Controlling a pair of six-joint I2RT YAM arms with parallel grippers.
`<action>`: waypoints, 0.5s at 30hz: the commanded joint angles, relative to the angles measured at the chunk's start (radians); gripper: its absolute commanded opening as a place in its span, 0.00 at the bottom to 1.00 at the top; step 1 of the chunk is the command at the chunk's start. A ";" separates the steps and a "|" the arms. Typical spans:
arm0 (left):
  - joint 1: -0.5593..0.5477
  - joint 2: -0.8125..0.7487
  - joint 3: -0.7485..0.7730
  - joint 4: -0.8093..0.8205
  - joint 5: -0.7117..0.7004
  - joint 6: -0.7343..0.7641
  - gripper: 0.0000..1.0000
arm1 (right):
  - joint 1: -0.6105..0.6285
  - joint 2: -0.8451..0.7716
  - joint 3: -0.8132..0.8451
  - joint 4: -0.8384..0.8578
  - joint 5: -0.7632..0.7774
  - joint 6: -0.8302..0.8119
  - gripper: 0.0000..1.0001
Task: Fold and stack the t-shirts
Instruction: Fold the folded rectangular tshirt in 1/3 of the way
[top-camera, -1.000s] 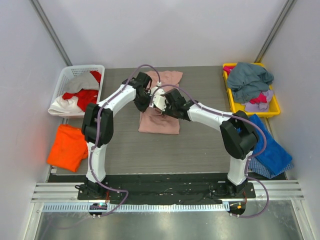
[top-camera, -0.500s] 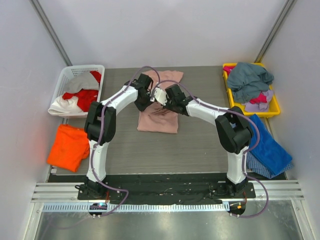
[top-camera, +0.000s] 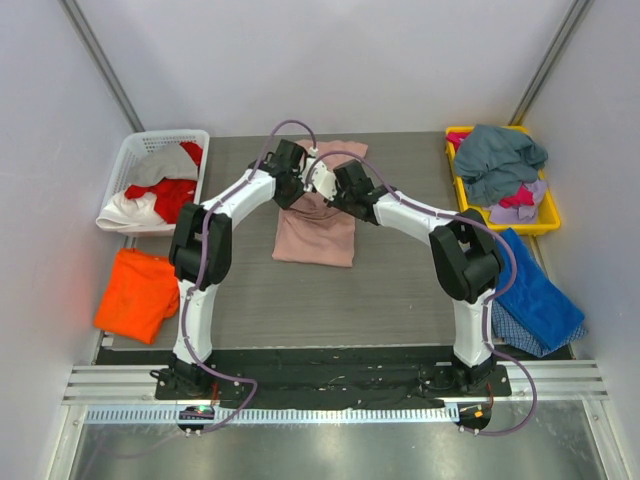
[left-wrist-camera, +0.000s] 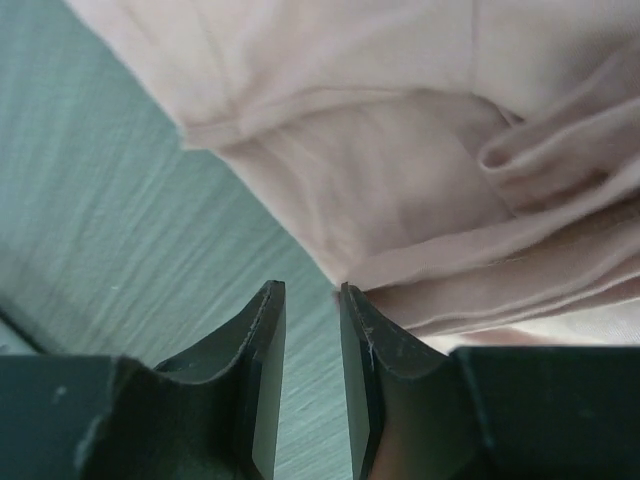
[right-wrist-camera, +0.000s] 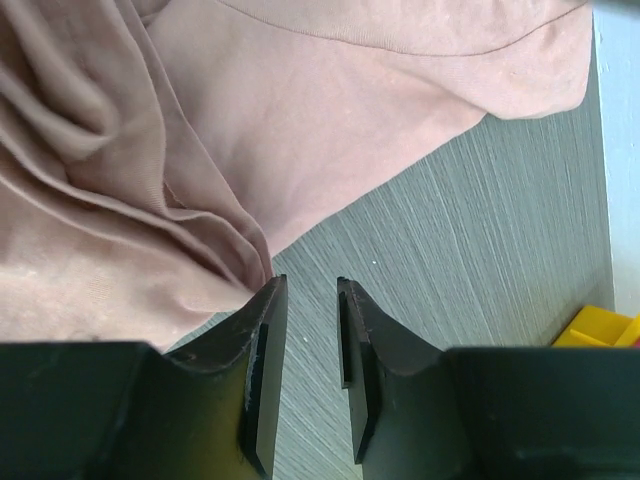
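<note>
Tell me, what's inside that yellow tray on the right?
A crumpled grey-teal shirt lies on top in the yellow tray, with magenta cloth and lilac cloth poking out beneath it. Anything deeper, and the tray's floor, is covered by that pile.

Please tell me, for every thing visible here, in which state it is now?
pink t-shirt: folded lengthwise, flat on the table, not gripped
left claw: slightly open, empty, at the shirt's edge
right claw: slightly open, empty, at the shirt's edge
orange t-shirt: roughly folded, at the table's left edge
grey-teal t-shirt: crumpled, atop the yellow bin
blue t-shirt: draped over the table's right edge
white basket: holds crumpled red and white clothes
</note>
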 joint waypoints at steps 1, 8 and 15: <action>0.005 -0.014 0.063 0.098 -0.073 -0.042 0.32 | 0.004 -0.046 0.022 0.028 -0.008 0.044 0.33; 0.005 -0.032 0.072 0.164 -0.165 -0.059 0.34 | 0.015 -0.155 -0.092 0.045 -0.002 0.085 0.34; 0.007 -0.129 0.000 0.122 -0.102 -0.067 0.34 | 0.040 -0.247 -0.167 0.019 -0.015 0.104 0.34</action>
